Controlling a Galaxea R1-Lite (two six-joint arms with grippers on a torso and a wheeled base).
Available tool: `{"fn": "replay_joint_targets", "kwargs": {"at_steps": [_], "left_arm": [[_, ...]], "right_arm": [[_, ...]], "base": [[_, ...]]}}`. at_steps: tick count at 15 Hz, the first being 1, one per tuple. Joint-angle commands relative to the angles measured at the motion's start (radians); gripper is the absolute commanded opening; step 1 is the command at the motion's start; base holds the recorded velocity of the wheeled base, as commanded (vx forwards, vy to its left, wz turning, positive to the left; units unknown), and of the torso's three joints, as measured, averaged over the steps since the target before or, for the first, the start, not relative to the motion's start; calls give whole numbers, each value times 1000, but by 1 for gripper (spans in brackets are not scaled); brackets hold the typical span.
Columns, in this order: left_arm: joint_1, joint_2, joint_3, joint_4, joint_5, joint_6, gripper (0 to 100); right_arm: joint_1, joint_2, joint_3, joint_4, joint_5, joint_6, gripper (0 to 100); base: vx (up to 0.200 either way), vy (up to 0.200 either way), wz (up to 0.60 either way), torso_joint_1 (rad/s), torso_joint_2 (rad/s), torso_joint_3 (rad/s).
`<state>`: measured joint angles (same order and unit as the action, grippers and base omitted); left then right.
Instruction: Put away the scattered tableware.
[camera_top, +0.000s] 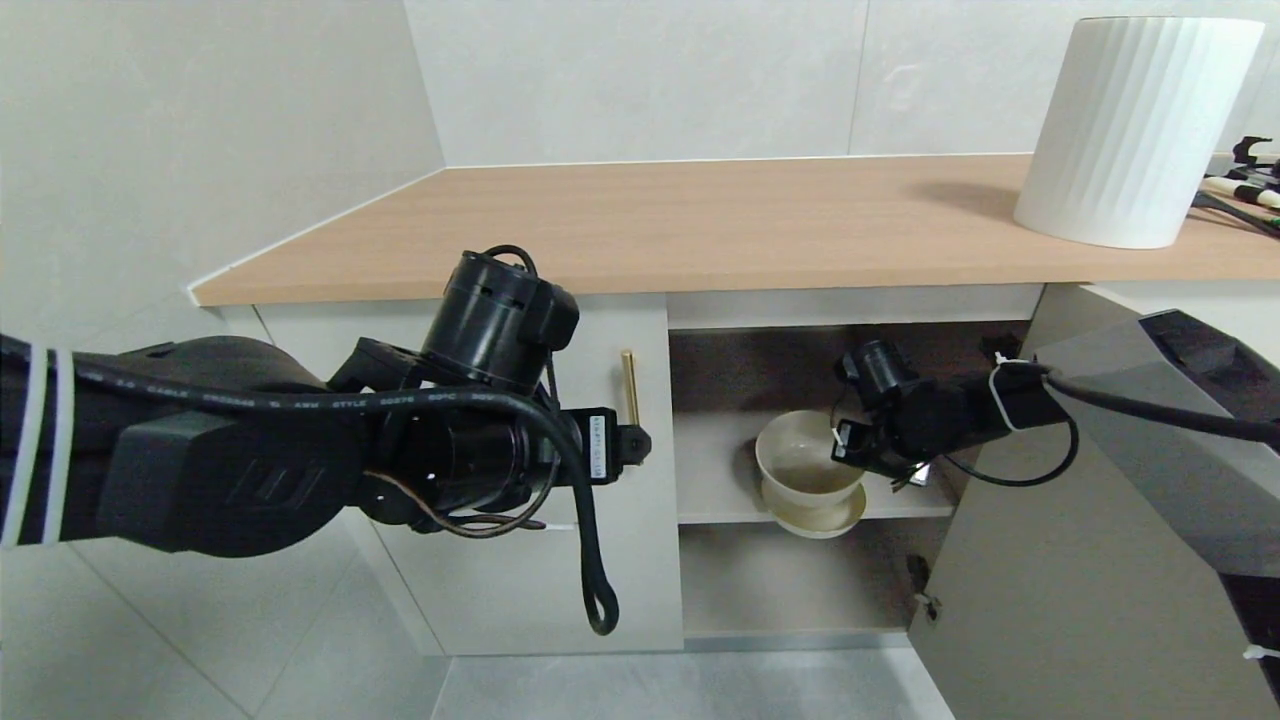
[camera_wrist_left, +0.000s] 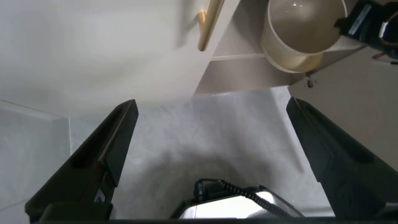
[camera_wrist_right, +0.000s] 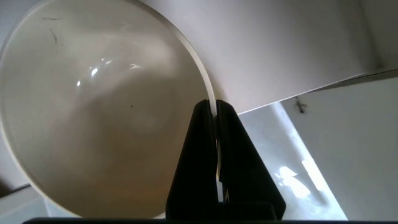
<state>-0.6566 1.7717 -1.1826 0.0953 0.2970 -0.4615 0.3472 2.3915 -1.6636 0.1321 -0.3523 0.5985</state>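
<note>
A cream bowl (camera_top: 805, 460) (camera_wrist_left: 301, 28) (camera_wrist_right: 93, 112) is inside the open cabinet, over a shallower cream dish (camera_top: 815, 515) that rests on the middle shelf (camera_top: 900, 503). I cannot tell whether the bowl touches the dish. My right gripper (camera_top: 850, 450) (camera_wrist_right: 216, 124) reaches into the cabinet and is shut on the bowl's rim, one finger inside and one outside. My left gripper (camera_top: 635, 445) (camera_wrist_left: 211, 109) hangs in front of the closed left door, just below its brass handle (camera_top: 628, 385) (camera_wrist_left: 208, 25). Its fingers are spread wide with nothing between them.
The right cabinet door (camera_top: 1050, 560) stands swung open beside my right arm. A tall white ribbed cylinder (camera_top: 1135, 130) stands on the wooden countertop (camera_top: 700, 220), with several utensils (camera_top: 1245, 190) behind it. A lower shelf space (camera_top: 790, 580) lies under the dish.
</note>
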Motion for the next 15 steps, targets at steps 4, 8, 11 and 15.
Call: {"fn": "replay_joint_targets", "kwargs": {"at_steps": [4,8,11,15], "left_arm": [[0,-1,0,0,1,0,100],[0,-6,0,0,1,0,100],[0,-5,0,0,2,0,100],[0,-5,0,0,2,0,100]], "right_arm": [[1,18,-5,-3,0,0,0],[-7,54,-51,-32,-4,1,0],[-11,58,-71,-46,-4,4,0],[-16,66,-90,-46,-2,6,0]], "base": [[0,0,0,0,0,0],[0,0,0,0,0,0],[0,0,0,0,0,0],[0,0,0,0,0,0]]}}
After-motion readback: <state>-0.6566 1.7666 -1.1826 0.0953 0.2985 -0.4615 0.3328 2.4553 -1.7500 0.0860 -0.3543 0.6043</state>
